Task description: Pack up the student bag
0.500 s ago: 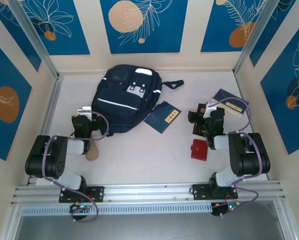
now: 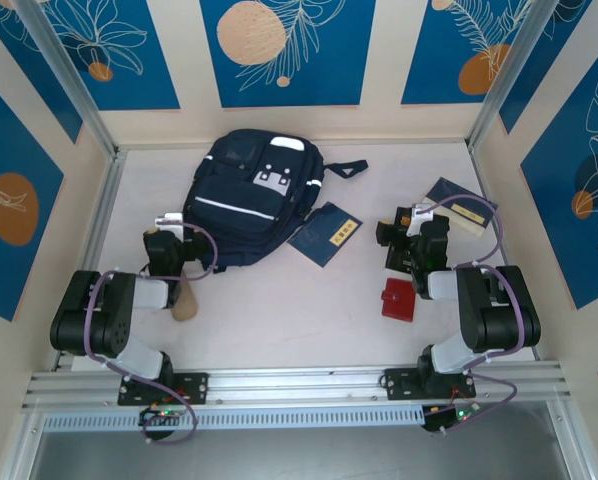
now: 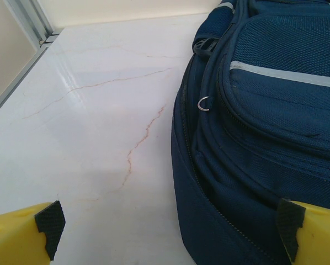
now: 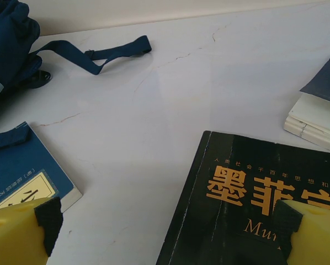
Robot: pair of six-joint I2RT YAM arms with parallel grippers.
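When we start at the near edge of the desk [image 2: 279, 310], we see a small red case [image 2: 398, 298] by the right arm and a tan thing [image 2: 186, 300] by the left arm. A bit farther in, the left gripper [image 3: 168, 223] has its yellow fingers spread wide and grips nothing. The near side of the student bag [image 2: 249, 200] is right in front of it, more by its right finger. The right gripper [image 4: 169, 223] is spread wide too and grips nothing. A black book [image 4: 248, 204] with gold letters lies just in front of it. Left of that book lies a blue booklet [image 4: 21, 171] with a gold label, close to the bag. To the right is a little stack of booklets [image 4: 317, 110] with a navy cover. Farther back, the big navy bag lies flat on the left half of the desk, white stripes up. One dark strap [image 4: 93, 52] trails out to the right.
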